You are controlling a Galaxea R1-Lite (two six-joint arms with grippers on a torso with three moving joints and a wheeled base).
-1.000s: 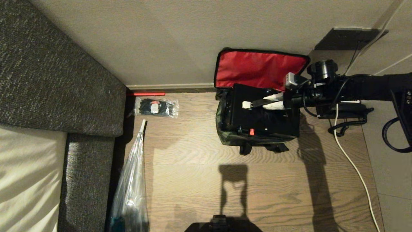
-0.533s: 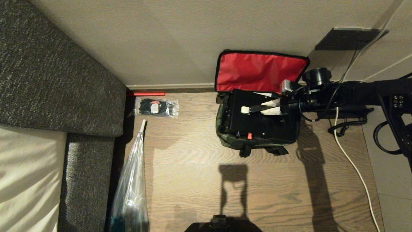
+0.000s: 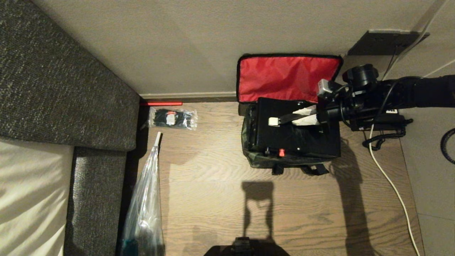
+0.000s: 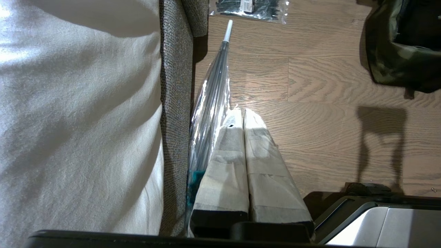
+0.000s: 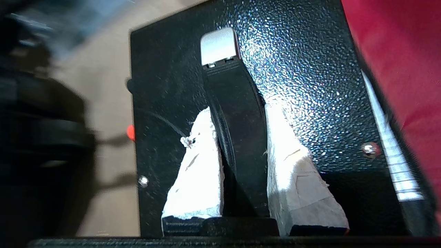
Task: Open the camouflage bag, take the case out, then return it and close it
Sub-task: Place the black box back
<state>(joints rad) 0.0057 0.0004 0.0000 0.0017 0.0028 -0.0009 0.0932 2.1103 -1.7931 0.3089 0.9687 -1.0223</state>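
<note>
The left hand (image 4: 243, 119) is parked low beside the sofa (image 4: 174, 103) and a folded clear plastic umbrella (image 4: 210, 103), its taped fingers pressed together on nothing. Farther out on the wooden floor (image 3: 213, 185), the camouflage bag (image 3: 254, 160) stands against the wall (image 3: 177, 46), its red-lined lid (image 3: 280, 76) thrown back and leaning on that wall. The case (image 3: 295, 137) sits partly inside the bag mouth, its top well above the rim. The right hand (image 3: 305, 116) reaches in from the right and is clenched on the case's black carry handle (image 5: 237, 137), one taped finger on either side of the strap. Compared with the earlier frames, the case and the right hand have shifted slightly to the right and toward the robot, and the bag has moved with them, so the case has not come clear of the bag. By this evidence the removal step is in progress; the bag appears to drag along with the case. A packet of black ties (image 3: 172, 118) lies untouched near the skirting, and a desk phone (image 3: 385, 122) sits beyond the arm.
</note>
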